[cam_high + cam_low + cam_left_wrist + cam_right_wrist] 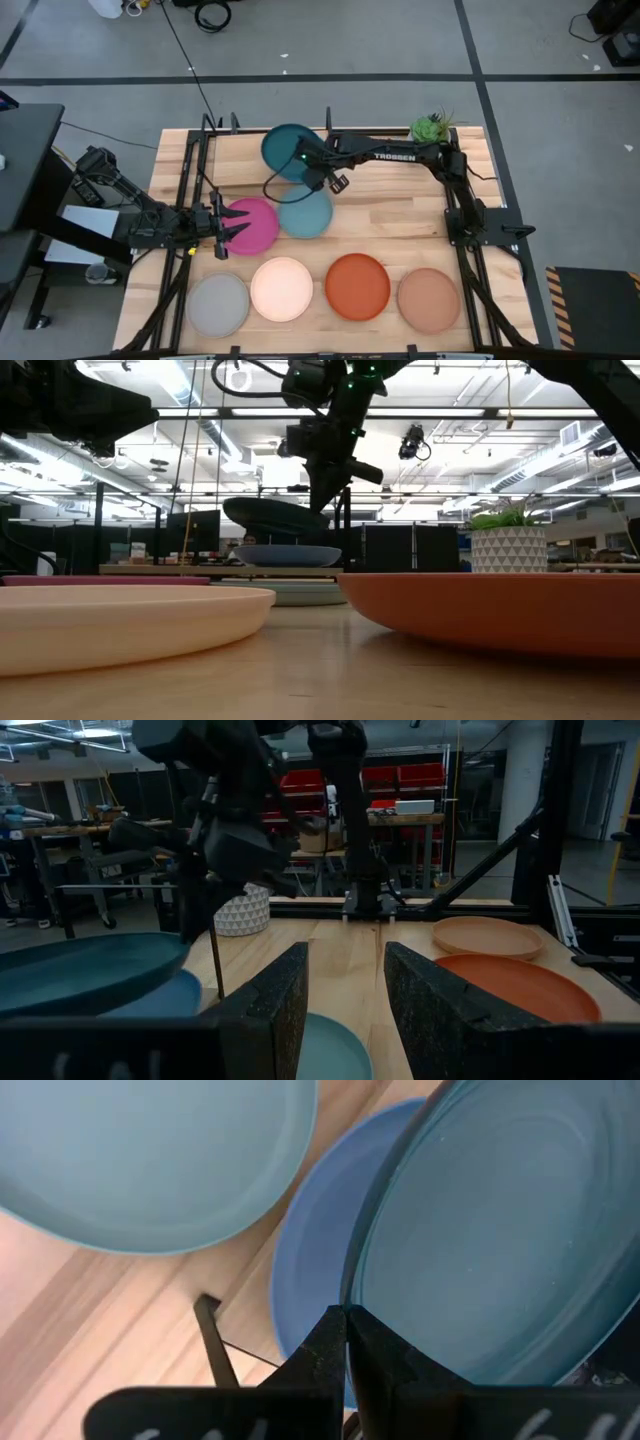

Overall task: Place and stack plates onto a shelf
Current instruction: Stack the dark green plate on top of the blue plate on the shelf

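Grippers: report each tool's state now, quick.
Left tool: open, empty, beside the pink plate.
Right tool: shut on the dark teal plate, held above the bright blue plate.

Dark teal round plate raised, roughly level, clamped at its rim by the right end effector, directly above a bright blue round plate lying on the light wooden shelf board. Light blue plate and pink plate flat mid-tabletop. Grey, cream, orange, tan plates flat in a front row.
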Motion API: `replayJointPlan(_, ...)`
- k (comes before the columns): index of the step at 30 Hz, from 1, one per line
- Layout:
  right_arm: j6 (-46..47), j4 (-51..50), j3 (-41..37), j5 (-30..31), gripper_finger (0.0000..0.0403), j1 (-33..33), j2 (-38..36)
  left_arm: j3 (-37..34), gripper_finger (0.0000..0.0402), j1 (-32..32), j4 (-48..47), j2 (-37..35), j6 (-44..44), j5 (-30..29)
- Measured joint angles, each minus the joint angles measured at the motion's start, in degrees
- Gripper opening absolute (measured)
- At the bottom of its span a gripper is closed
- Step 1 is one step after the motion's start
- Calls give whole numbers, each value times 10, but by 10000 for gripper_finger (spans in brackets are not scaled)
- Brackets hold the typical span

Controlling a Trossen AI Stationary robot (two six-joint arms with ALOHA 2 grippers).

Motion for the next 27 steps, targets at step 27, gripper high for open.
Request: replayJointPlan(27,6,39,-67,28,14,-11,2,0,142,0,0,0,5,0)
